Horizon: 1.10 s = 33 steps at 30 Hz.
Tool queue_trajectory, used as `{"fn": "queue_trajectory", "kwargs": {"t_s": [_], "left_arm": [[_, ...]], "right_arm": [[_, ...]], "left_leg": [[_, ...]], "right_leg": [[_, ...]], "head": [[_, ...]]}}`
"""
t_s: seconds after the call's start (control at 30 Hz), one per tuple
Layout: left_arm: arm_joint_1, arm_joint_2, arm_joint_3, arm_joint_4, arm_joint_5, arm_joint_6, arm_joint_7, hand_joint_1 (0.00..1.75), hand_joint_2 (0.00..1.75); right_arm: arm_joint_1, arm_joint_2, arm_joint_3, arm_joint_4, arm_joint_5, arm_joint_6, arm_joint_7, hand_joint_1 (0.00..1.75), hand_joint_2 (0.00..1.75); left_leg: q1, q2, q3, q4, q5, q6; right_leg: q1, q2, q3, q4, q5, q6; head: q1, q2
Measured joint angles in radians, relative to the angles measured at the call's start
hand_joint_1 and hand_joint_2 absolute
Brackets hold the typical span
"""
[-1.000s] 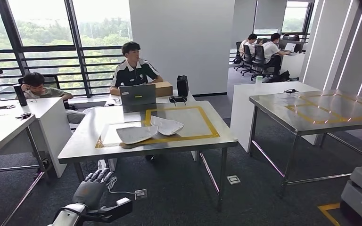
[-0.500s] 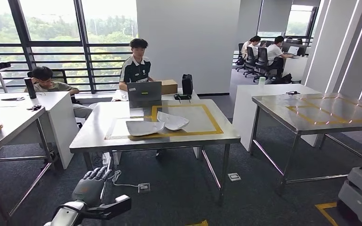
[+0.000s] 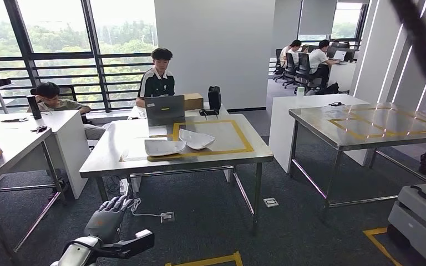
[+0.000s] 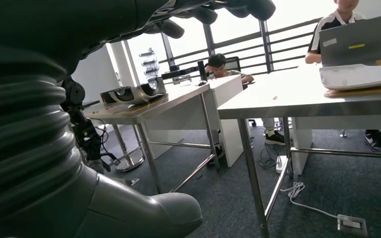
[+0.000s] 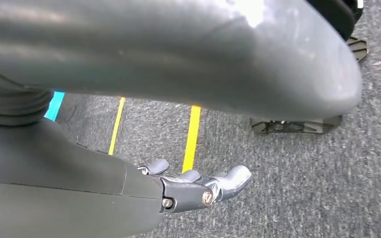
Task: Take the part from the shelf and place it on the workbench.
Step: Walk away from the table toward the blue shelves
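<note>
**Walking phase, hands empty as far as can be told**

Whole view shifted since half a second ago: camera motion, not motion of things. More yellow floor tape (image 3: pixel 205 260) in sight at 6 o'clock, and the workbench (image 3: pixel 244 151) a little further toward 11 o'clock. Same pose of the left hand (image 3: pixel 108 217) low at 7 o'clock: fingers spread wide, holding nothing.

Right hand (image 5: pixel 198 186) hanging over grey carpet; fingers slightly bent, but cannot tell whether anything lies in them.

Judged as transit between shelf and workbench, with no shelf in sight to place the step more closely. On the workbench, inside the yellow taped frame at 12 o'clock: a white shell-shaped part (image 3: pixel 164 147) and, just beside it, a second white shell (image 3: pixel 196 138). Cannot tell whether either is the task's own part.

Next move, probably: finish the turn, find the shelf or square up to the bench, keeping clear of the second steel table (image 3: pixel 366 133) at 2 o'clock.

Containers: a cardboard box (image 3: pixel 193 101) behind the laptop (image 3: pixel 165 110), contents hidden.
</note>
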Motion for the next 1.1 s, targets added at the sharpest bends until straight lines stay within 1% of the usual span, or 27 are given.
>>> {"fn": "queue_trajectory", "kwargs": {"t_s": [0.07,0.1,0.13,0.17,0.2,0.23,0.27,0.3,0.33,0.37,0.43,0.47,0.5,0.57,0.6,0.63,0.67,0.7,0.73,0.77,0.8,0.83,0.87,0.9,1.0,1.03,1.1], "left_arm": [[0.002,0.002,0.000,0.001,0.000,0.000,-0.001,0.00,1.75],[0.004,0.002,0.000,0.002,0.000,0.000,-0.001,0.00,1.75],[0.006,0.003,0.000,0.004,0.000,0.000,-0.001,0.00,1.75],[0.007,0.003,0.000,0.005,0.000,0.000,-0.001,0.00,1.75],[0.008,0.003,0.000,0.006,0.000,0.000,0.000,0.00,1.75],[0.007,0.003,0.000,0.005,0.000,0.000,0.000,0.00,1.75],[0.005,0.003,0.000,0.004,0.000,0.000,0.001,0.00,1.75],[0.004,0.003,0.000,0.003,0.001,0.000,0.001,0.00,1.75],[0.002,0.003,0.000,0.001,0.001,0.000,0.002,0.00,1.75],[0.002,0.003,0.000,0.000,0.001,0.000,0.002,0.00,1.75],[0.001,0.003,0.000,0.000,0.002,0.000,0.003,0.00,1.75],[0.000,0.003,0.000,0.000,0.002,0.000,0.003,0.00,1.75],[-0.002,0.003,0.000,0.000,0.002,0.000,0.003,0.00,1.75],[-0.003,0.002,0.000,0.000,0.001,0.000,0.004,0.00,1.75],[-0.002,0.002,0.000,0.001,0.001,0.000,0.003,0.00,1.31],[0.000,0.003,0.000,0.002,0.001,0.000,0.003,0.00,0.87],[0.002,0.003,0.000,0.002,0.001,0.000,0.003,0.00,0.44],[0.004,0.003,0.000,0.003,0.001,0.000,0.002,0.00,0.00],[0.006,0.003,0.000,0.003,0.001,0.000,0.000,0.00,0.00],[0.006,0.003,0.001,0.002,0.002,0.000,-0.003,0.00,0.00],[0.006,0.004,0.001,0.001,0.002,0.000,-0.006,0.00,0.00],[0.006,0.004,0.001,0.000,0.003,0.000,-0.009,0.00,0.00],[0.005,0.004,0.001,-0.001,0.004,0.001,-0.010,0.00,0.00],[0.005,0.005,0.001,-0.002,0.005,0.001,-0.008,0.00,0.00],[0.005,0.006,0.002,-0.002,0.006,0.002,0.001,0.00,0.00],[0.005,0.006,0.003,-0.002,0.006,0.003,0.003,0.00,0.00],[0.005,0.006,0.003,-0.001,0.006,0.004,0.005,0.00,0.00]], "right_arm": [[0.000,0.000,0.000,0.000,0.000,0.000,-0.002,0.00,0.00],[0.000,0.000,0.000,0.000,0.000,0.000,-0.002,0.00,0.00],[0.000,0.000,0.000,0.000,0.000,0.000,-0.002,0.00,0.00],[0.000,0.000,-0.001,0.000,-0.001,0.000,-0.002,0.00,0.00],[0.000,0.000,-0.001,0.000,-0.001,0.000,-0.001,0.00,0.00],[0.000,0.000,-0.001,0.000,0.000,0.000,0.000,0.00,0.00],[0.000,0.000,-0.001,0.000,0.000,0.000,0.000,0.00,0.00],[0.000,0.000,-0.001,0.000,0.000,0.000,0.000,0.00,0.00],[0.000,0.000,-0.001,0.000,0.000,0.000,0.000,0.00,0.00],[0.000,0.000,-0.001,0.000,0.000,0.000,0.000,0.00,0.00],[0.001,0.000,-0.001,0.000,0.001,0.000,0.001,0.00,0.00],[0.001,0.000,-0.002,0.000,0.001,0.000,0.001,0.00,0.00],[0.002,0.000,-0.002,0.000,0.001,0.001,0.002,0.00,0.00],[0.002,0.001,-0.002,0.000,0.001,0.002,0.002,0.00,0.00],[0.002,0.001,-0.002,0.000,0.001,0.003,0.003,0.00,0.00],[0.001,0.001,-0.002,0.000,0.001,0.003,0.003,0.00,0.00],[0.001,0.001,-0.002,0.000,0.001,0.003,0.003,0.00,0.00],[0.001,0.001,-0.002,0.000,0.001,0.003,0.004,0.00,0.00],[0.001,0.001,-0.002,0.000,0.001,0.003,0.004,0.00,0.00],[0.001,0.001,-0.002,0.000,0.001,0.003,0.005,0.00,0.00],[0.000,0.000,-0.002,0.000,0.001,0.003,0.005,0.00,0.00],[0.000,0.000,-0.002,0.000,0.002,0.003,0.004,0.00,0.00],[-0.001,0.000,-0.002,0.000,0.003,0.003,0.004,0.00,0.00],[-0.001,0.000,-0.002,0.000,0.003,0.003,0.003,0.00,0.00],[0.000,0.000,-0.002,0.000,0.004,0.001,-0.001,0.00,0.00],[0.000,0.000,-0.002,0.000,0.004,0.000,-0.003,0.00,0.00],[0.000,0.000,-0.002,0.000,0.004,0.000,-0.006,0.00,0.00]], "left_leg": [[0.001,-0.001,-0.032,0.117,-0.088,-0.007],[0.001,-0.001,-0.045,0.176,-0.116,-0.009],[0.001,-0.001,-0.047,0.213,-0.124,-0.009],[0.001,-0.001,-0.034,0.217,-0.111,-0.009],[0.001,-0.001,-0.004,0.185,-0.085,-0.007],[0.001,0.000,0.039,0.126,-0.064,-0.004],[0.000,-0.001,0.088,0.057,-0.055,-0.001],[-0.002,-0.001,0.125,0.000,-0.056,0.003],[-0.004,-0.002,0.145,-0.038,-0.064,0.008],[-0.007,-0.003,0.152,-0.053,-0.069,0.013],[-0.007,-0.001,0.139,-0.059,-0.056,0.031],[-0.005,0.000,0.134,-0.061,-0.047,0.041],[-0.003,0.002,0.124,-0.064,-0.036,0.051],[-0.003,0.002,0.101,-0.063,-0.015,0.060],[-0.003,0.002,0.087,-0.062,-0.004,0.061],[-0.004,0.002,0.073,-0.060,0.005,0.060],[-0.004,0.002,0.059,-0.058,0.014,0.059],[-0.004,0.002,0.045,-0.056,0.023,0.057],[-0.004,0.002,0.033,-0.054,0.030,0.054],[-0.004,0.002,0.023,-0.053,0.038,0.050],[-0.005,0.002,0.017,-0.052,0.044,0.046],[-0.006,0.003,0.013,-0.051,0.051,0.040],[-0.006,0.003,0.013,-0.054,0.058,0.034],[-0.006,0.004,0.013,-0.057,0.057,0.034],[-0.007,0.004,0.013,-0.067,0.060,0.049],[-0.006,0.004,0.013,-0.070,0.069,0.047],[-0.005,0.004,0.012,-0.079,0.085,0.036]], "right_leg": [[0.001,-0.003,-0.020,0.000,0.017,-0.008],[0.002,-0.003,-0.032,0.001,0.025,-0.009],[0.003,-0.003,-0.043,0.001,0.034,-0.009],[0.004,-0.003,-0.056,0.002,0.043,-0.008],[0.004,-0.003,-0.068,0.004,0.052,-0.006],[0.004,-0.003,-0.079,0.007,0.060,-0.003],[0.005,-0.003,-0.089,0.010,0.067,0.001],[0.006,-0.003,-0.096,0.013,0.073,0.006],[0.006,-0.004,-0.101,0.015,0.080,0.011],[0.006,-0.004,-0.104,0.015,0.087,0.017],[0.004,-0.003,-0.109,0.015,0.096,0.029],[0.003,-0.001,-0.116,0.026,0.081,0.035],[0.002,0.000,-0.128,0.056,0.049,0.041],[0.000,0.002,-0.166,0.171,-0.045,0.050],[-0.002,0.002,-0.182,0.237,-0.081,0.053],[-0.002,0.002,-0.189,0.284,-0.094,0.055],[-0.002,0.002,-0.180,0.300,-0.085,0.055],[-0.002,0.002,-0.152,0.278,-0.061,0.054],[-0.002,0.002,-0.107,0.224,-0.036,0.052],[-0.001,0.002,-0.055,0.152,-0.028,0.048],[0.001,0.003,-0.010,0.086,-0.029,0.043],[0.004,0.003,0.020,0.038,-0.038,0.037],[0.007,0.004,0.033,0.011,-0.048,0.031],[0.008,0.004,0.034,0.002,-0.045,0.028],[0.009,0.003,0.028,-0.005,-0.034,0.024],[0.010,0.003,0.025,-0.005,-0.031,0.020],[0.011,0.003,0.020,-0.004,-0.023,0.014]], "head": [[0.000,0.000],[0.000,0.000],[0.000,0.000],[-0.001,0.000],[0.000,0.000],[0.000,0.000],[0.000,0.000],[0.000,0.000],[0.000,0.000],[0.000,0.000],[0.000,0.000],[0.000,0.000],[0.000,0.000],[0.001,0.000],[0.001,0.000],[0.001,0.000],[0.001,0.000],[0.001,0.000],[0.001,0.000],[0.001,0.000],[0.001,0.000],[0.000,0.000],[0.000,0.000],[0.000,0.000],[0.000,0.000],[0.000,0.000],[0.000,0.000]]}}
